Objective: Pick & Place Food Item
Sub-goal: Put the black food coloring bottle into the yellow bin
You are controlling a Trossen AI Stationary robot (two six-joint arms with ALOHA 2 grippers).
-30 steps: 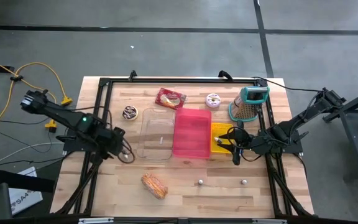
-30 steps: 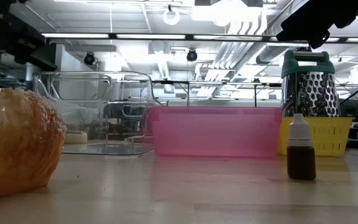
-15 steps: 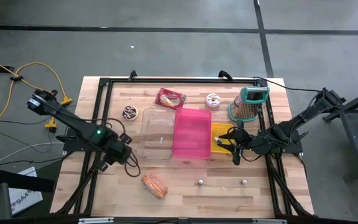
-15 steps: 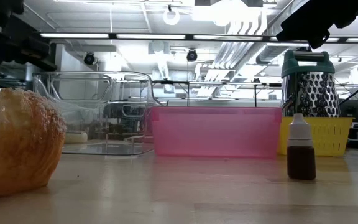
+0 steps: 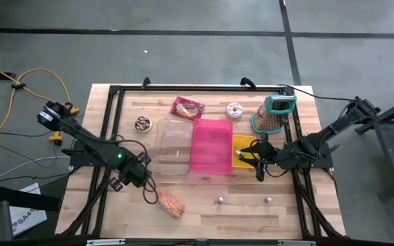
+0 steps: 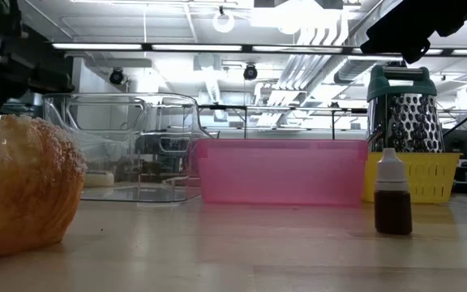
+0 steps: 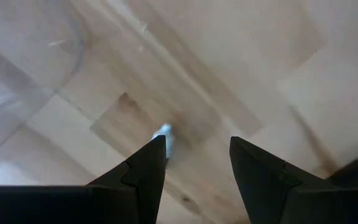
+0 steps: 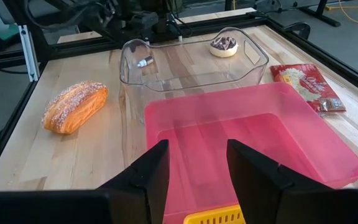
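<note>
The red snack packet (image 8: 308, 87) carries print, too blurred to read.

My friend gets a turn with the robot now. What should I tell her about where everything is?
Left gripper: open, empty, above a small dropper bottle beside the sugared pastry, near the clear tub.
Right gripper: open, empty, waiting over the yellow basket, next to the pink bin.
Food: pastry lies alone at the table's near edge; a chocolate donut, a red snack packet and a pink-iced donut sit along the far side.
Done: nothing picked; pink bin and clear tub look empty.
Left: grasp a food item, likely the dropper bottle, and place it in a container.
</note>
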